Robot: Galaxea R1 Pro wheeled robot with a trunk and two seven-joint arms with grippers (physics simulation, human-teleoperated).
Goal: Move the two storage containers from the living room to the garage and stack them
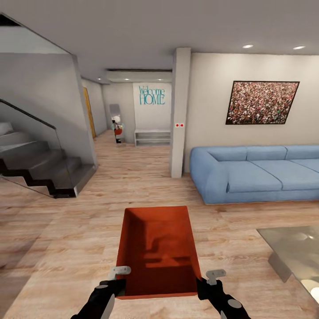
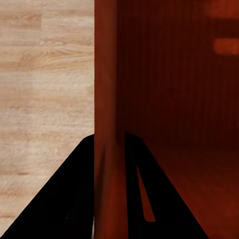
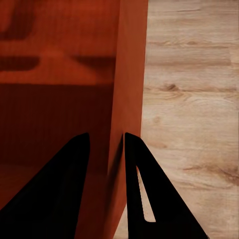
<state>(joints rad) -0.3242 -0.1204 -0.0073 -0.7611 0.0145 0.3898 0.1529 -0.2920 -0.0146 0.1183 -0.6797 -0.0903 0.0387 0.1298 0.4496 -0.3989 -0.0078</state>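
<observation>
Both grippers, left (image 1: 120, 274) and right (image 1: 214, 275), pinch opposite side walls of one storage container (image 1: 157, 250), a finger either side of each thin wall, so I carry it level above the wood floor (image 1: 66, 230). I judge it light, rigid, smooth-walled. Beyond: blue sofa (image 1: 259, 173), stairs (image 1: 40, 166).

Grey staircase (image 1: 40, 166), framed picture (image 1: 261, 102), "Welcome HOME" sign (image 1: 152, 95), glass table (image 1: 297, 250)
</observation>
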